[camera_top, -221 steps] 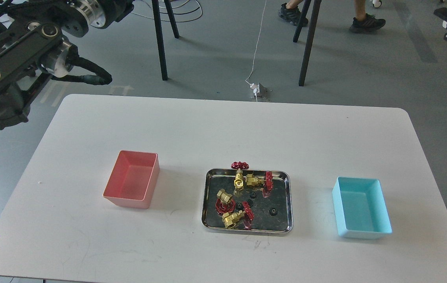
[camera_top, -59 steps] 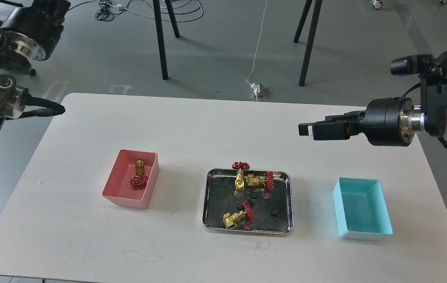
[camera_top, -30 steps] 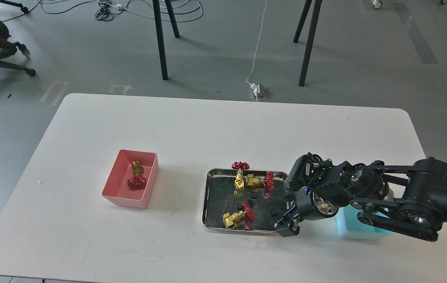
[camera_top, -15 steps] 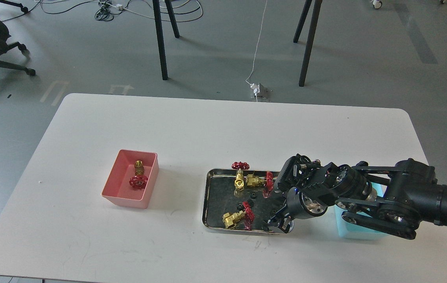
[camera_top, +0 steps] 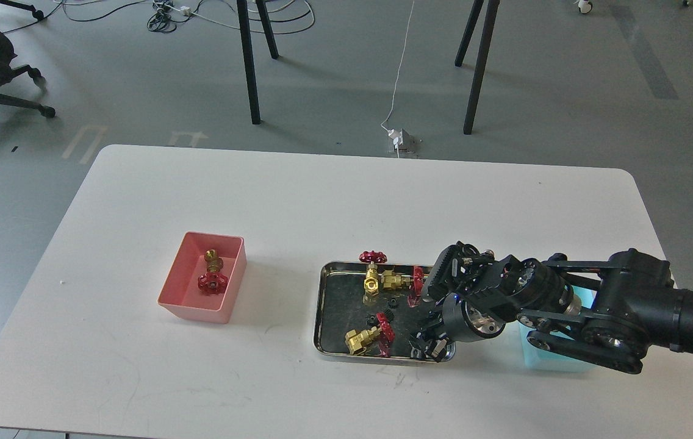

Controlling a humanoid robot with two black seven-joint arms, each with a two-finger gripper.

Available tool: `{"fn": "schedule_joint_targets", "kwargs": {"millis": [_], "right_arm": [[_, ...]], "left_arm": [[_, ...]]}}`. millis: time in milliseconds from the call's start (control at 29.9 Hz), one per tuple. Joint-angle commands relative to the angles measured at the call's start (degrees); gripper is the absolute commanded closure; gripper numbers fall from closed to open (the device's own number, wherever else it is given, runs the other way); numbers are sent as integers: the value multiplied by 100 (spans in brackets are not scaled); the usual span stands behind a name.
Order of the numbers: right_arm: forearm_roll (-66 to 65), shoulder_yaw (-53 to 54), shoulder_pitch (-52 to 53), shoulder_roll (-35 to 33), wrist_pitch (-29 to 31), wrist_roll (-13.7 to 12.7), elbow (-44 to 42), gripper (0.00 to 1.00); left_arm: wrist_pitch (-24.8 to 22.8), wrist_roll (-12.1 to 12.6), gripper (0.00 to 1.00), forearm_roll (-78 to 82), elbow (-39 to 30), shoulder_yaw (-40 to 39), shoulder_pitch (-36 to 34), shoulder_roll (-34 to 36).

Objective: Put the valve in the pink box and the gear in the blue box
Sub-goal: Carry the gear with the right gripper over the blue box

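The right gripper is reaching into the steel tray at its 4 o'clock corner (finger spacing indiscernible). Three valves are lying in the tray. One valve is sitting in the pink box. The blue box is lying partly hidden beneath the arm.
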Motion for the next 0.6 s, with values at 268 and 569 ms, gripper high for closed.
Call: {"fn": "schedule_joint_targets", "kwargs": {"millis": [268, 569], "right_arm": [[684, 842, 351, -1518, 0, -3, 1531, 93], [1520, 993, 27, -3884, 0, 146, 1946, 93]], "left_arm": [[-19, 7, 0, 9, 0, 18, 1, 26], [-11, -10, 0, 9, 0, 18, 1, 26]]}}
